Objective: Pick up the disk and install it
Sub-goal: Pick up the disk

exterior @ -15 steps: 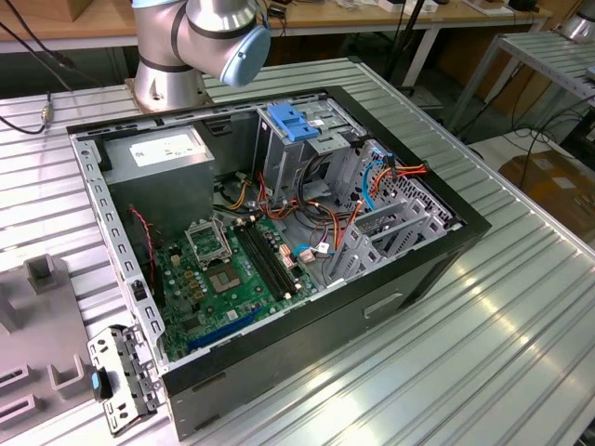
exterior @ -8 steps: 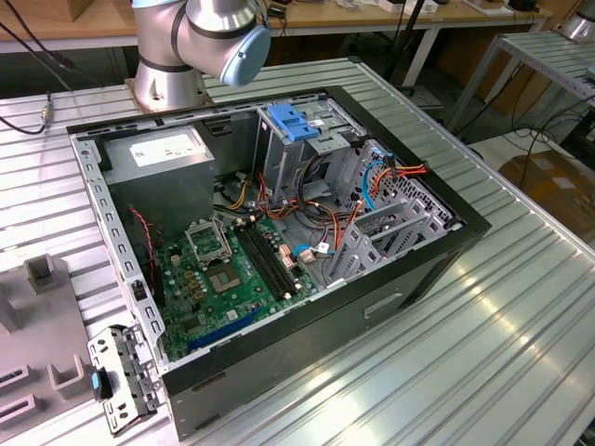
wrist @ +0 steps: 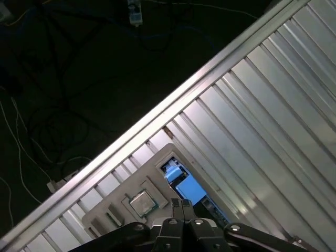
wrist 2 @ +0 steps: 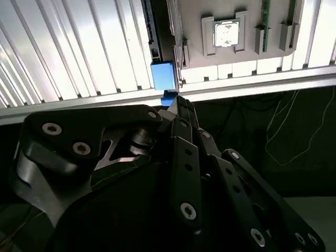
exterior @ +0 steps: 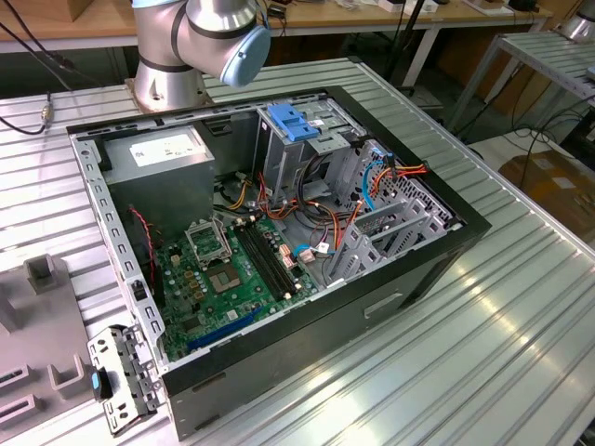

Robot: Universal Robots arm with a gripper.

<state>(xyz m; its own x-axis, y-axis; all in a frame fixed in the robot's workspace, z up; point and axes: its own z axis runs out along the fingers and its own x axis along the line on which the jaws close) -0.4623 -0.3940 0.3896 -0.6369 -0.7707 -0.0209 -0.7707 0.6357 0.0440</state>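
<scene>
Exterior view: I don't see the disk (exterior: 125, 372). Second wrist view: the gripper (wrist 2: 181, 103) is clenched and empty, over the disk's blue rail (wrist 2: 162, 76). First wrist view: its tips are near that rail.

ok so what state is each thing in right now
computer case: open, side panel off
disk: outside the case, in the grey fixture, not held
gripper: jaws shut, holding nothing, clear of the disk
processor chip: seated in the grey fixture
</scene>
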